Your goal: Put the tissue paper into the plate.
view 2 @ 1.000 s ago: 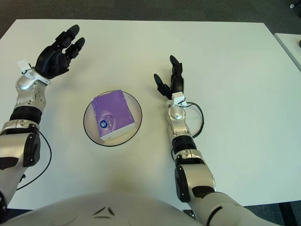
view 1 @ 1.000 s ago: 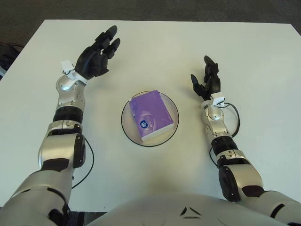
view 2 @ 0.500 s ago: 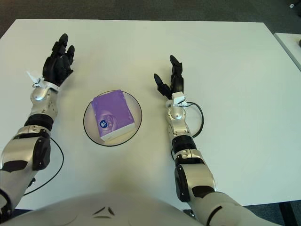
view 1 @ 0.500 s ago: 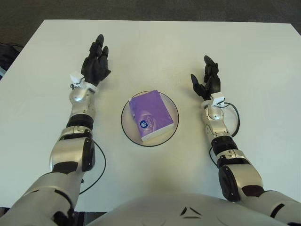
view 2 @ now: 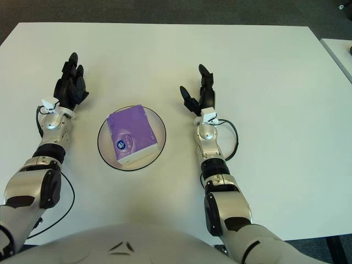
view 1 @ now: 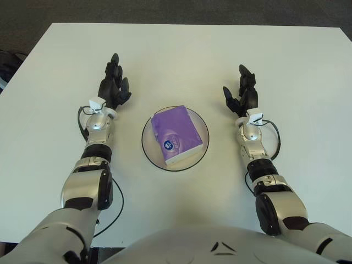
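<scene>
White table (view 1: 308, 66): round plate (view 1: 201, 148) at centre holds the purple tissue paper pack (view 1: 175, 135), lying flat. Left hand (view 1: 113, 88) and right hand (view 1: 242, 95) flank the plate, fingers released, holding nothing. Right eye view alone shows a second table edge (view 2: 341, 55).

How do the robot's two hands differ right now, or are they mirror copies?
Nearly mirrored. The left hand shows left of the plate; the right hand shows right of it. The left's fingers bunch close together, while the right's thumb splays apart. Both are black, empty, pointing away from the robot, clear of the purple tissue pack.
</scene>
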### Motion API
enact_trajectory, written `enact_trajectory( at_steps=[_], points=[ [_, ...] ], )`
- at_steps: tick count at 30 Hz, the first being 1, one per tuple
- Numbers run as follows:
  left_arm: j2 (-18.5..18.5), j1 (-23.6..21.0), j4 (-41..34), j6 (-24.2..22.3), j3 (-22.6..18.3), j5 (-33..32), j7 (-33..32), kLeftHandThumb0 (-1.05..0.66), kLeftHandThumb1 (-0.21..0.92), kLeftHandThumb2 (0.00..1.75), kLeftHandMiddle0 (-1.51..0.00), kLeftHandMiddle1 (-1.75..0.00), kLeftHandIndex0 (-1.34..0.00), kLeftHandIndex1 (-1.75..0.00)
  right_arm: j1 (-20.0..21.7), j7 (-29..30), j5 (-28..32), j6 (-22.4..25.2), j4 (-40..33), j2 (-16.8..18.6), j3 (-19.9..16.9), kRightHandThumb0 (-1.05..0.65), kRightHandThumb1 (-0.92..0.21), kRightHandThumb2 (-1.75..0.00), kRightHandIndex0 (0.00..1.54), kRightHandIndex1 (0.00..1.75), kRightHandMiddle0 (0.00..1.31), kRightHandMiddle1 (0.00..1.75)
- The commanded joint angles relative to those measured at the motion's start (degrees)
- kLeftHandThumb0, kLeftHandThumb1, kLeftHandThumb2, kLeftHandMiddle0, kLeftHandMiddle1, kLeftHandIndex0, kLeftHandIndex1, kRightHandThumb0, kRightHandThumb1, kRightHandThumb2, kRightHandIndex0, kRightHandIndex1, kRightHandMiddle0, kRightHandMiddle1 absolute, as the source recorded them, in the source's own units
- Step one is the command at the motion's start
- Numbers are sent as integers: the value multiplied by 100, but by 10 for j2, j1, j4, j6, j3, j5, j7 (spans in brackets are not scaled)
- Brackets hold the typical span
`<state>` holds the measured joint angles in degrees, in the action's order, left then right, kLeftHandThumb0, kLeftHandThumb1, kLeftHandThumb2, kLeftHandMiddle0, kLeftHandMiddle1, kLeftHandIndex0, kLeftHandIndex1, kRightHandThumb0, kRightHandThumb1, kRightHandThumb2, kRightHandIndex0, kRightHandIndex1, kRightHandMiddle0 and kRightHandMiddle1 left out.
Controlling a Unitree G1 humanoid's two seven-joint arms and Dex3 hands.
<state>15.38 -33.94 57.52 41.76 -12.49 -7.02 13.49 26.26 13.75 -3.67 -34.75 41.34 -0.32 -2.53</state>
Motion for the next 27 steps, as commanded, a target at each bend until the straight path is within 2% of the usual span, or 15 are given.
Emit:
enact_trajectory(
  at_steps=[1, 5, 12, 20, 27],
  points=[
    [-11, 24, 11, 15, 6, 21, -32, -105, 92, 80, 0, 0, -2, -2, -97, -1, -8, -9, 63, 11, 4, -60, -92, -36, 37, 1, 0, 42],
    [-15, 26, 11, 16, 12, 36, -53, -105, 92, 85, 0, 0, -3, -3, -97, -2, -9, -10, 64, 11, 4, -60, -92, -36, 38, 1, 0, 43],
    [-34, 60, -26, 15, 36, 76, -103, -105, 92, 95, 0, 0, -1, -6, -93, 0, -15, -11, 70, 7, 7, -58, -92, -36, 38, 1, 0, 42],
    [-58, 75, -50, -18, 20, 8, -42, -93, 92, 102, 0, 0, 0, -13, -89, 3, -15, -16, 78, 7, 7, -58, -92, -38, 39, 1, 0, 42],
    [-60, 82, -58, -19, 28, 16, -50, -90, 92, 103, 0, 0, 0, -16, -87, -2, -11, -15, 79, 8, 5, -58, -92, -38, 38, 1, 0, 41]
  ],
)
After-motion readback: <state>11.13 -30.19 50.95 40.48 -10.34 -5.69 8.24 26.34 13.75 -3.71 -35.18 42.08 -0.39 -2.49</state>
